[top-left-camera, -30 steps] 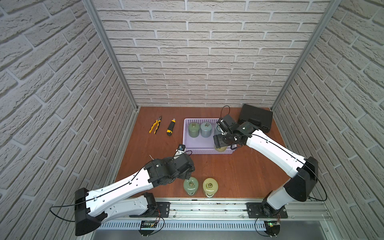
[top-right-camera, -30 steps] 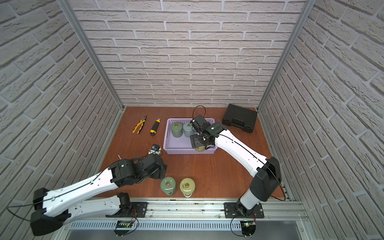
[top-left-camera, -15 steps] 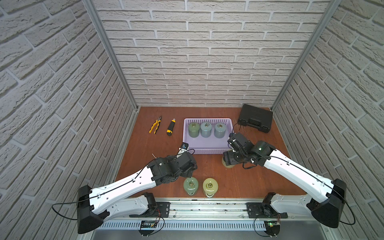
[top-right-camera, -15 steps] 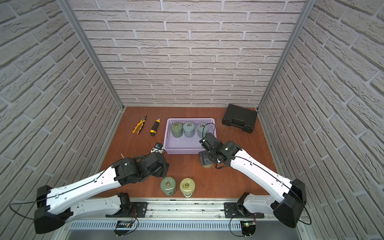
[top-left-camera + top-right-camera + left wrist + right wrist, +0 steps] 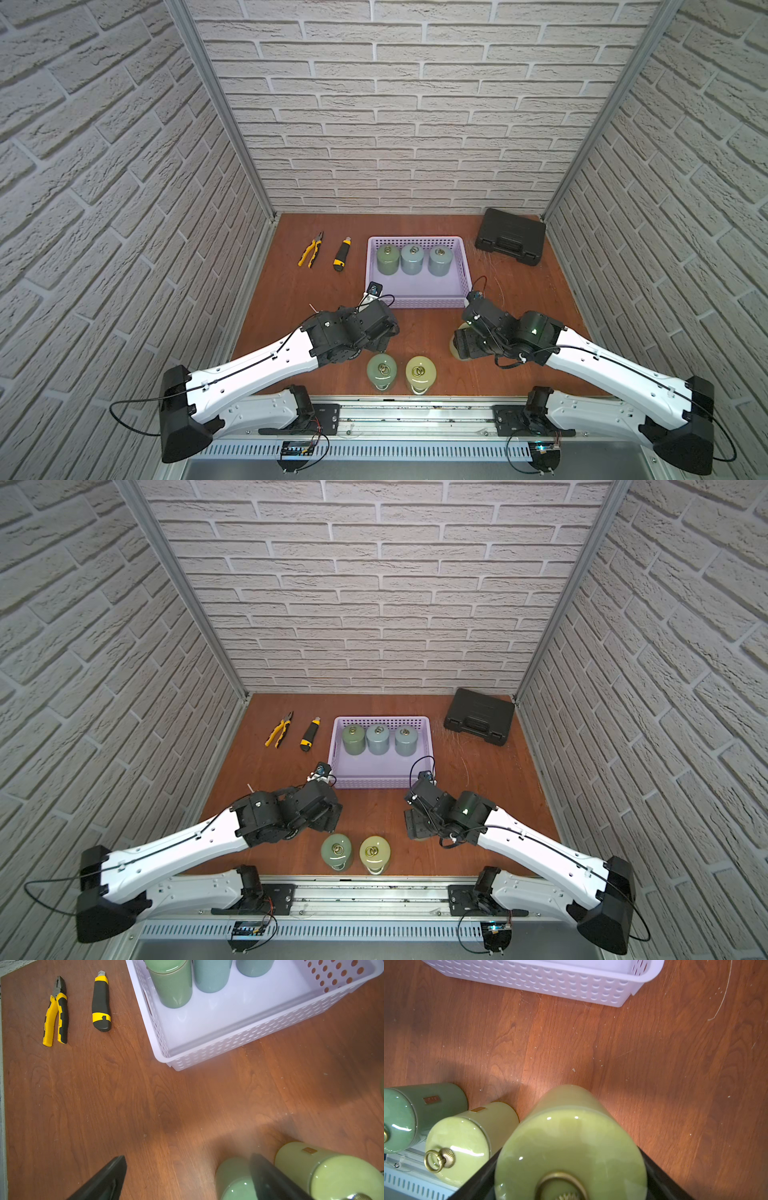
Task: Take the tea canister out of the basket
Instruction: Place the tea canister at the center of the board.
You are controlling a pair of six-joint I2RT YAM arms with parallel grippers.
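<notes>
**Tea canister clear of the basket, clamped in the right gripper**

You have the tea canister (image 5: pixel 571 1136), a glossy yellow-green cylinder with a brass ring on its lid, clamped in the right gripper (image 5: pixel 569 1169). In the right wrist view a black finger (image 5: pixel 477 1180) sits against each side of it. The canister is outside the basket (image 5: pixel 415 302), over the wooden table (image 5: pixel 519 299), in front of the basket's near right corner and apart from its wall. In a top view only a sliver of the canister shows beneath the gripper. You cannot tell from any view whether its base touches the table.

Inside the lavender basket, three canisters stand in a row along the far wall. From your left they are a dark green canister (image 5: pixel 387 258), a blue-grey canister (image 5: pixel 411 259) and a second blue-grey canister (image 5: pixel 440 261).

Near the table's front edge two more stand just beside each other: a light green canister (image 5: pixel 382 370) and a pale yellow-green canister (image 5: pixel 420 371). Both are to the left of the one you hold.

Your left gripper (image 5: pixel 380 338) hangs just behind the light green canister. Its jaws are spread wide and grasp nothing. The left wrist view shows bare wood between the fingers (image 5: pixel 108 1178), with one finger in front of that canister.

To the left of the basket lie yellow-handled pliers (image 5: pixel 310 254) and a yellow-and-black utility knife (image 5: pixel 341 259), side by side and apart. A black hard case (image 5: pixel 510 236) sits in the far right corner, well apart from the basket.
</notes>
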